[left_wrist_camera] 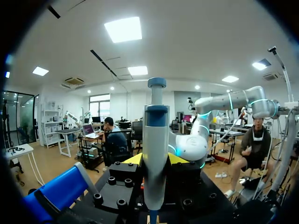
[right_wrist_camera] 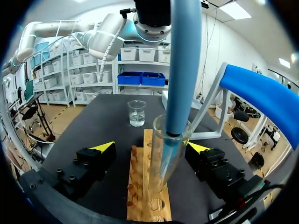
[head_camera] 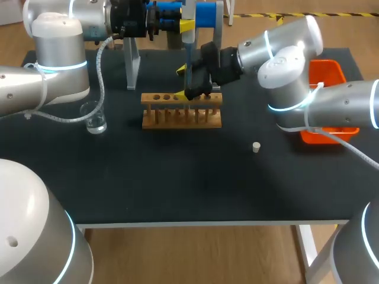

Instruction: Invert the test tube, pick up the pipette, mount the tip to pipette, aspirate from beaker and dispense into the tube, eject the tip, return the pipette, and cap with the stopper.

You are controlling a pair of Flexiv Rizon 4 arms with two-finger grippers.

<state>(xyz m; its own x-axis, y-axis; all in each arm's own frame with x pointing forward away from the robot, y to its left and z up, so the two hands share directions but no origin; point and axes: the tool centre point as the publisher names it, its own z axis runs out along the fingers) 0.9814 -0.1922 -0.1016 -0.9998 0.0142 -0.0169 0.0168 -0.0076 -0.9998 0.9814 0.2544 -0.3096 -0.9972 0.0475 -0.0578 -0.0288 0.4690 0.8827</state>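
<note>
Two arms above rack (head_camera: 181, 118), left gripper (left_wrist_camera: 156, 161) seemingly pinching upright pipette (left_wrist_camera: 155, 135), right gripper (right_wrist_camera: 152, 147) spread around test tube (right_wrist_camera: 161, 163)

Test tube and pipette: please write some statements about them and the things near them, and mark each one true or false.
1. The pipette reaches down into the test tube. True.
2. The right gripper is shut on the test tube. False: its fingers stand open, one on each side of it.
3. The stopper closes the test tube. False: it lies on the table, apart from the rack.
4. The left gripper is shut on the pipette. True.
5. The beaker lies tipped over. False: it stands upright.
</note>
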